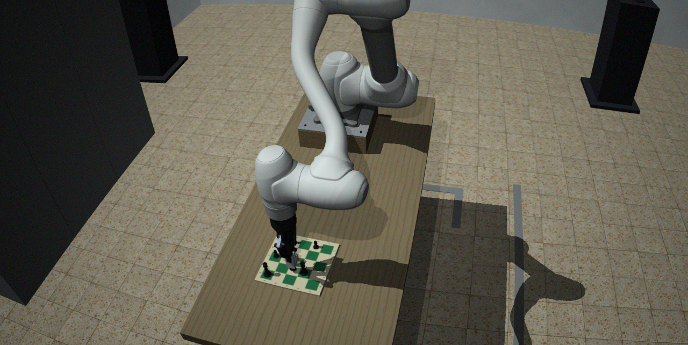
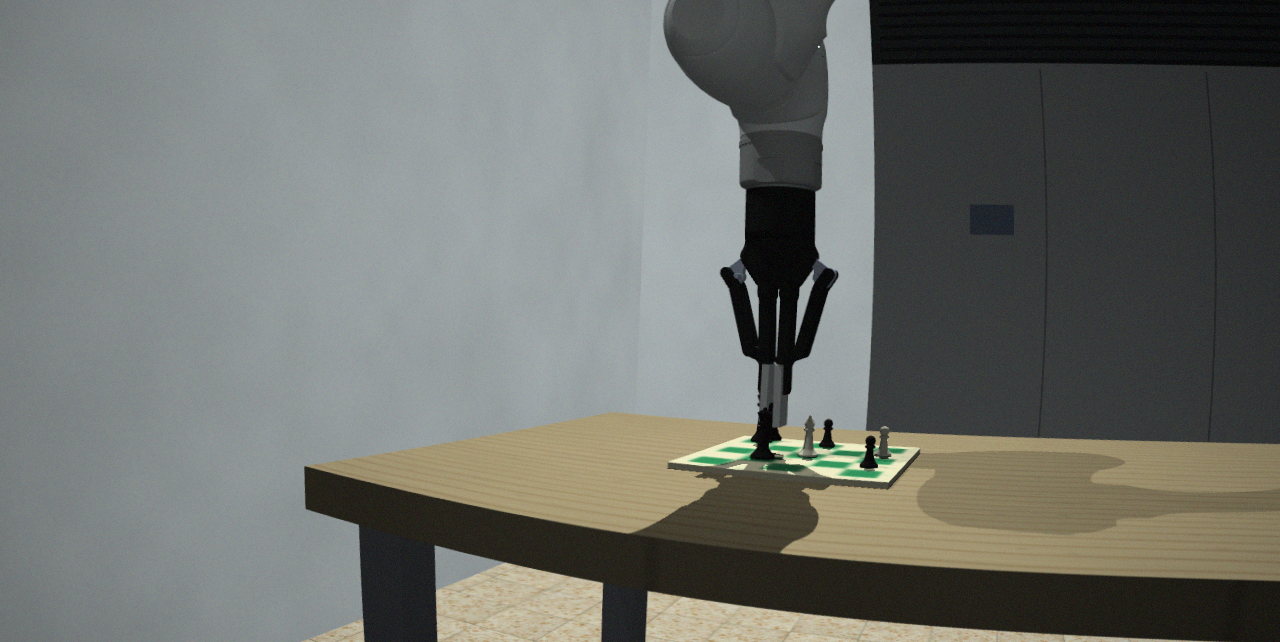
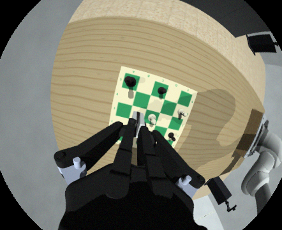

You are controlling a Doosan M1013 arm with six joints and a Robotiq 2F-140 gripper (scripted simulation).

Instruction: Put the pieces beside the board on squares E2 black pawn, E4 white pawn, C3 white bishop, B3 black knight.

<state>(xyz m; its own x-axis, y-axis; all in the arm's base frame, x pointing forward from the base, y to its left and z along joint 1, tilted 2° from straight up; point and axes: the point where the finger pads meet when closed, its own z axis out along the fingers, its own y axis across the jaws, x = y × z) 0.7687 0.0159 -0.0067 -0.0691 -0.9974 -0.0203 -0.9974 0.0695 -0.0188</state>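
My gripper [image 1: 292, 265] [image 2: 776, 421] [image 3: 136, 117] is shut on the black knight [image 2: 776, 435], mostly hidden by the fingers. It holds the knight low over B3, its base seeming just above the board [image 2: 682, 464] [image 3: 124, 69]. The black pawn [image 1: 315, 244] [image 2: 869, 455] [image 3: 171, 136] stands upright on E2. The white pawn [image 2: 884, 443] [image 3: 181, 112] stands on E4, and the white bishop [image 2: 808, 443] [image 3: 152, 118] on C3. The top view mostly hides both white pieces behind the gripper.
A black king [image 1: 266, 271] [image 3: 130, 81] stands on A5, another black pawn [image 1: 275, 253] [image 2: 827, 435] [image 3: 161, 91] on C5. A tall black piece [image 1: 303, 270] [image 2: 761, 448] stands on B2, close beside the fingers and hidden in the wrist view.
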